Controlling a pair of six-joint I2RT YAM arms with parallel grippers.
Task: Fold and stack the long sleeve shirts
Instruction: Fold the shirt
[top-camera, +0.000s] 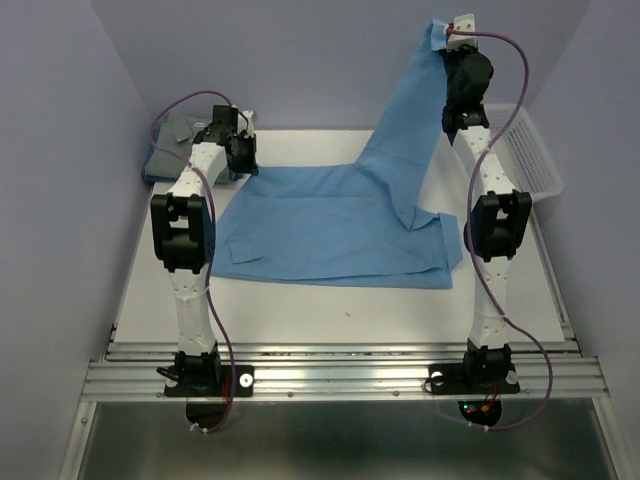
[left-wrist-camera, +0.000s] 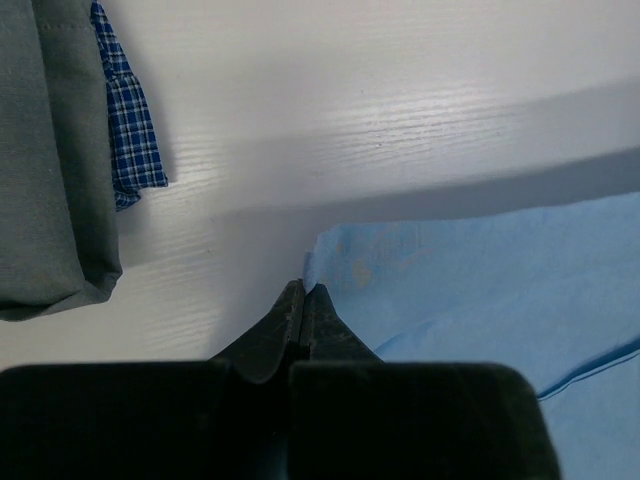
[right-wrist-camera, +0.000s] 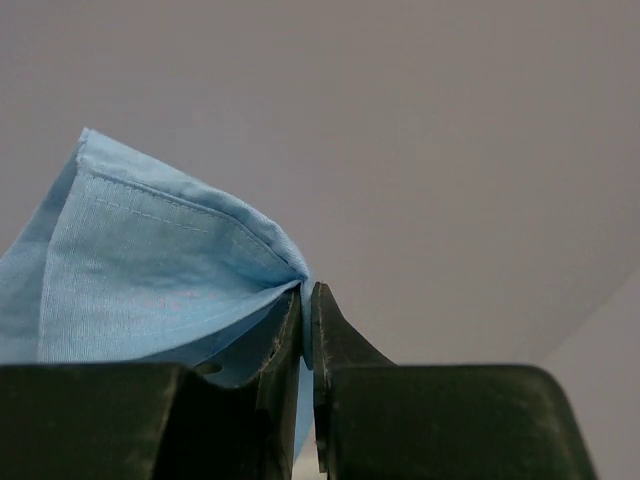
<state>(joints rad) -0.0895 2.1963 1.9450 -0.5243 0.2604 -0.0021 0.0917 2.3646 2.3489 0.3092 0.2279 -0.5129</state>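
The light blue shirt (top-camera: 330, 225) lies spread over the middle of the table, with one part pulled up in a tall sheet toward the back right. High above the table my right gripper (top-camera: 452, 32) (right-wrist-camera: 307, 287) is shut on a hemmed edge of that shirt (right-wrist-camera: 150, 260). Low at the back left, my left gripper (top-camera: 243, 160) (left-wrist-camera: 304, 287) is shut, its tips pinching the corner of the blue cloth (left-wrist-camera: 480, 290). The grey shirt (top-camera: 175, 135) (left-wrist-camera: 45, 150) lies folded just left of the left gripper and shows a blue plaid lining (left-wrist-camera: 125, 110).
A white mesh basket (top-camera: 525, 150) stands at the back right edge, behind the right arm. The white table (top-camera: 330, 310) shows bare in front of the shirt. Lilac walls close in the left, back and right sides.
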